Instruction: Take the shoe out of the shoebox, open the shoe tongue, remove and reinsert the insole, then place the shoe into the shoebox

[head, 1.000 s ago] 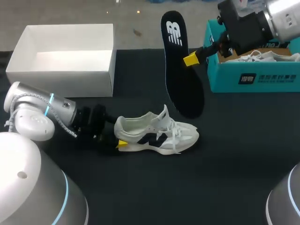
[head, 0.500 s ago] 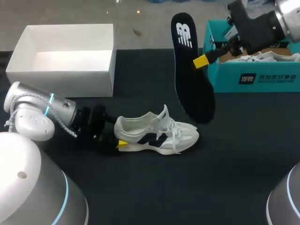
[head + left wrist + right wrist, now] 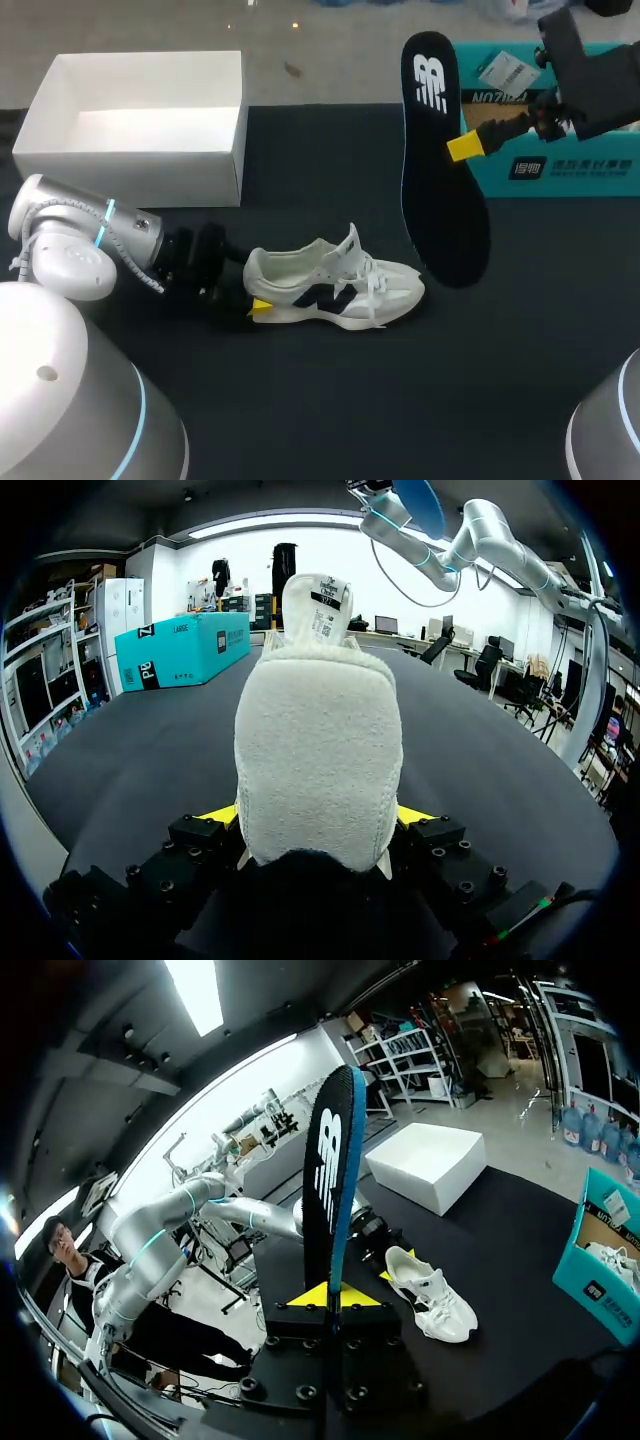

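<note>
Shoe [image 3: 335,285] [image 3: 318,760] [image 3: 432,1300]: white with a dark side mark, sole down on the table, heel held in the left gripper, toe pointing straight away from it
Tongue: stands upright ahead of the left gripper's fingers, its printed tag facing back toward the wrist
Left gripper [image 3: 255,292] [image 3: 318,815]: low on the table, one yellow tip pressed on each side of the heel, so it is clamped on the shoe
Insole [image 3: 440,170] [image 3: 328,1170]: dark with a white logo and a blue edge, out of the shoe and held on edge in the air by the right gripper; the logo end points up and away from that gripper, the other end hangs below it, clear of the shoe's toe
Right gripper [image 3: 468,146] [image 3: 328,1298]: raised above the table, yellow tips pinching the insole from both faces about mid-length
Teal shoebox [image 3: 560,165] [image 3: 185,650] [image 3: 605,1270]: at the table's far edge, just behind the right gripper and well apart from the left one; the right wrist view shows a second white shoe [image 3: 610,1258] inside
White box [image 3: 140,120] [image 3: 430,1160]: open-topped, near the left gripper, just beyond the left arm [image 3: 90,245], well apart from the right gripper
Table [image 3: 400,400]: dark surface under both grippers
</note>
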`<move>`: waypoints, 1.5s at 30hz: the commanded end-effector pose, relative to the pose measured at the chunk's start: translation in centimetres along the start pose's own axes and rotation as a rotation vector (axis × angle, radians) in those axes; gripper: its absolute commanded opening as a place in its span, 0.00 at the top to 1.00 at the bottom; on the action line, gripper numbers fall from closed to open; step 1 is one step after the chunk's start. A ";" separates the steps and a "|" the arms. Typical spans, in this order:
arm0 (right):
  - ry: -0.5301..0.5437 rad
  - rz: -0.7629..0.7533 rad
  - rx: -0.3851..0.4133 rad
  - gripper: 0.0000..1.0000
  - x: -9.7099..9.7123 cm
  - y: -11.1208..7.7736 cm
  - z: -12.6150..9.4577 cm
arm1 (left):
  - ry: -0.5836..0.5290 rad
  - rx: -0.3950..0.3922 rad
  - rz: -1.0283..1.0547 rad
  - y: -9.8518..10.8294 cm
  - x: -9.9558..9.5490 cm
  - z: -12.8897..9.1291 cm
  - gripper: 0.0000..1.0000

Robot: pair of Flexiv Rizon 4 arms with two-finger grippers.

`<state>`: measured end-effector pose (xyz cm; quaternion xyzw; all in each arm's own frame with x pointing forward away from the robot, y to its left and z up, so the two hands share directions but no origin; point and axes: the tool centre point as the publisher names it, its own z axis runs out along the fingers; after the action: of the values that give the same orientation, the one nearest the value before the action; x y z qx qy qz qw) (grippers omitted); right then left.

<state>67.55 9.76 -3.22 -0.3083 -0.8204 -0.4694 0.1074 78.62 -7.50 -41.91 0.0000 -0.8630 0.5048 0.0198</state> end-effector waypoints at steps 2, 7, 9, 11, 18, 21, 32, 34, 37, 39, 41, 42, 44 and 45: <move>-0.015 0.032 -0.088 1.00 0.8 -1.5 0.6 | 0.002 -0.002 -0.001 0.1 -0.1 0.1 1.00; -0.026 0.059 -0.142 1.00 1.2 -1.8 0.3 | 0.002 -0.002 -0.001 0.1 -0.1 0.1 1.00; -0.026 0.060 -0.145 1.00 1.2 -1.8 0.1 | 0.002 -0.002 -0.001 0.1 -0.1 0.1 1.00; -0.023 0.063 -0.149 1.00 1.3 -1.7 -0.1 | 0.002 -0.002 -0.001 0.1 -0.1 0.1 1.00; -0.002 0.043 -0.130 1.00 2.2 -1.9 -0.6 | 0.002 -0.002 -0.001 0.1 -0.1 0.1 1.00; 0.004 0.040 -0.124 1.00 2.7 -2.1 -0.7 | 0.002 -0.002 -0.001 0.1 -0.1 0.1 1.00; 0.022 0.045 -0.118 1.00 4.0 -2.9 -0.6 | 0.002 -0.002 -0.001 0.1 -0.1 0.1 1.00; 0.022 0.045 -0.118 1.00 4.0 -2.9 -0.6 | 0.002 -0.002 -0.001 0.1 -0.1 0.1 1.00; 0.022 0.045 -0.118 1.00 4.0 -2.9 -0.6 | 0.002 -0.002 -0.001 0.1 -0.1 0.1 1.00; 0.022 0.045 -0.118 1.00 4.0 -2.9 -0.6 | 0.002 -0.002 -0.001 0.1 -0.1 0.1 1.00; 0.022 0.045 -0.118 1.00 4.0 -2.9 -0.6 | 0.002 -0.002 -0.001 0.1 -0.1 0.1 1.00; 0.022 0.045 -0.118 1.00 4.0 -2.9 -0.6 | 0.002 -0.002 -0.001 0.1 -0.1 0.1 1.00; 0.022 0.045 -0.118 1.00 4.0 -2.9 -0.6 | 0.002 -0.002 -0.001 0.1 -0.1 0.1 1.00; 0.022 0.045 -0.118 1.00 4.0 -2.9 -0.6 | 0.002 -0.002 -0.001 0.1 -0.1 0.1 1.00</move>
<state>62.45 9.55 -3.00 -0.3268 -0.7830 -0.5181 0.1085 78.62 -7.50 -41.91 0.0000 -0.8630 0.5048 0.0199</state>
